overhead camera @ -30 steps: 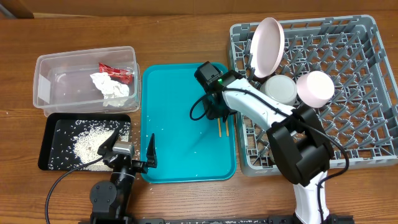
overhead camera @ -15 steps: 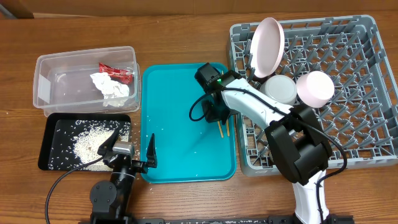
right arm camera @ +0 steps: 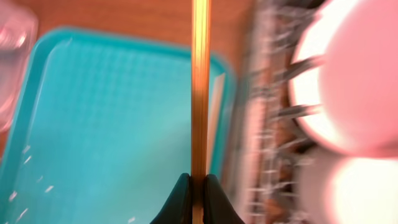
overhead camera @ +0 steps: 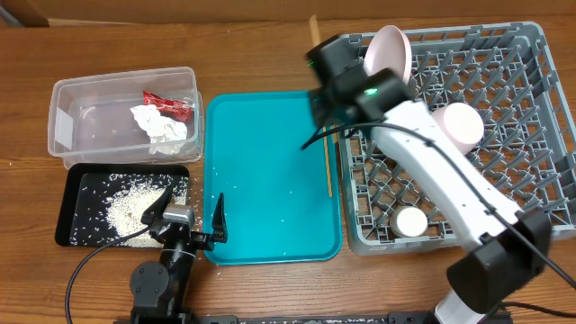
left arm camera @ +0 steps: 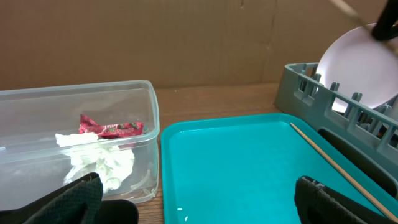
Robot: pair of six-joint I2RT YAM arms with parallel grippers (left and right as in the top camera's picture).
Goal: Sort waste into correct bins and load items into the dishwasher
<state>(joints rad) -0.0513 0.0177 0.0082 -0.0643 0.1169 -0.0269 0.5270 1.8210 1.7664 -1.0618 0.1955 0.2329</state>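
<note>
My right gripper point(overhead camera: 326, 70) is raised over the far-left corner of the grey dish rack point(overhead camera: 531, 193) and is shut on one wooden chopstick point(right arm camera: 200, 93); its tip shows in the overhead view point(overhead camera: 314, 24). The other chopstick point(overhead camera: 328, 166) lies on the teal tray's right edge. The white plate point(overhead camera: 389, 54) stands upright in the rack, with the pinkish bowl point(overhead camera: 457, 126) and a white cup point(overhead camera: 412, 221). The grey bowl is hidden under my right arm. My left gripper point(overhead camera: 187, 223) is open and empty at the front table edge. The clear tub point(overhead camera: 67, 121) holds the red packet point(overhead camera: 168, 103) and napkin point(overhead camera: 160, 126).
The black tray point(overhead camera: 74, 220) with rice point(overhead camera: 121, 211) sits in front of the tub. The teal tray point(overhead camera: 261, 180) lies between the bins and the rack with a few rice grains on it. In the left wrist view the tub point(left arm camera: 146, 106) and rack wall point(left arm camera: 305, 87) flank it.
My right arm has lifted off the teal tray with one chopstick and swung up and back toward the rack. The other chopstick stayed on the tray. The left arm has not moved.
</note>
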